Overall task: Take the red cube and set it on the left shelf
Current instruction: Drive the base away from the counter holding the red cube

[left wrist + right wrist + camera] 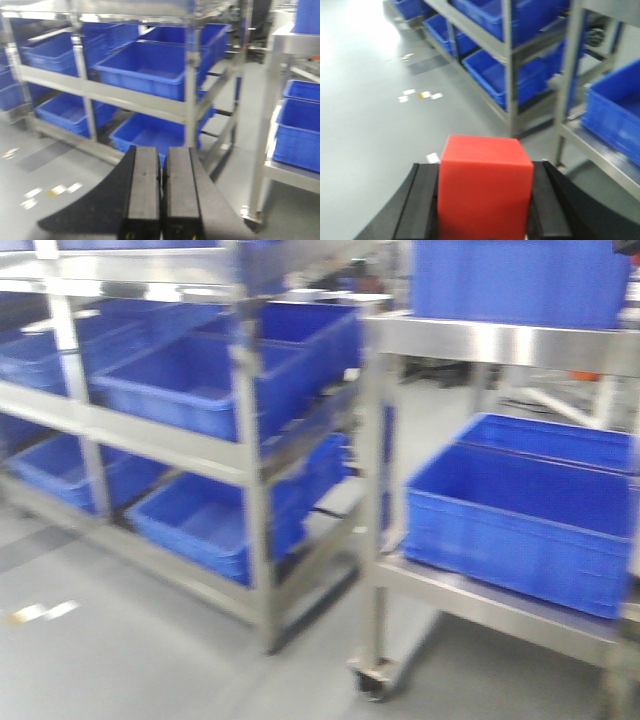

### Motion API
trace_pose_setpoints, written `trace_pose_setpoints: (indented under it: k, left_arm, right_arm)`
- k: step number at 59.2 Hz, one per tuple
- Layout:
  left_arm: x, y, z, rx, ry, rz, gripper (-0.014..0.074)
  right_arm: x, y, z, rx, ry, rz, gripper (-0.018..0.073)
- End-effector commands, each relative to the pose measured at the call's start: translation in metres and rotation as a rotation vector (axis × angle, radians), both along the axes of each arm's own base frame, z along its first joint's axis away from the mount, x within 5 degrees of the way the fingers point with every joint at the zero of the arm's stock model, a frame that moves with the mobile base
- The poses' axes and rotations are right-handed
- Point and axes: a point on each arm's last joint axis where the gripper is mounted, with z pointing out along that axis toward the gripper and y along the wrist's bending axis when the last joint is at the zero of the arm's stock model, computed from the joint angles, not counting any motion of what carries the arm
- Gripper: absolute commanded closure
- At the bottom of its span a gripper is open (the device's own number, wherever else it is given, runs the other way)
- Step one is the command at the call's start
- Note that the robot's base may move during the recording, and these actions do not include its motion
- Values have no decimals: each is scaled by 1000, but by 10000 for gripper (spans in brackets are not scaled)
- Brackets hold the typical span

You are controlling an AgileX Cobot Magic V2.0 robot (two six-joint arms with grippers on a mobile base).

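The red cube (484, 187) sits clamped between the two black fingers of my right gripper (485, 172), which is shut on it and holds it above the grey floor. My left gripper (162, 150) is shut and empty, its black fingers pressed together, pointing toward the left shelf (135, 97). The left shelf (160, 435) is a steel rack holding several blue bins (190, 380). It also shows in the right wrist view (507, 55). Only a dark tip of my right gripper shows in the front view.
A second steel rack on castors (500, 580) stands to the right with blue bins (520, 515) on it; a narrow gap of grey floor (120, 660) lies between the racks. White tape marks (417, 95) dot the floor.
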Motion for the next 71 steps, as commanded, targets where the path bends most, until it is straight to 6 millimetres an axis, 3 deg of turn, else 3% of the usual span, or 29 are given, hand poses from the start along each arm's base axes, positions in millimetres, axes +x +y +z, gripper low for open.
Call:
trace_pose_setpoints:
  k: [1,71]
  left_arm:
    - [0,0,1,-9,-80,-5,495]
    - [0,0,1,-9,-80,-5,495]
  right_arm:
    - [1,1,18,45,-110,2,503]
    - [1,1,18,45,-110,2,503]
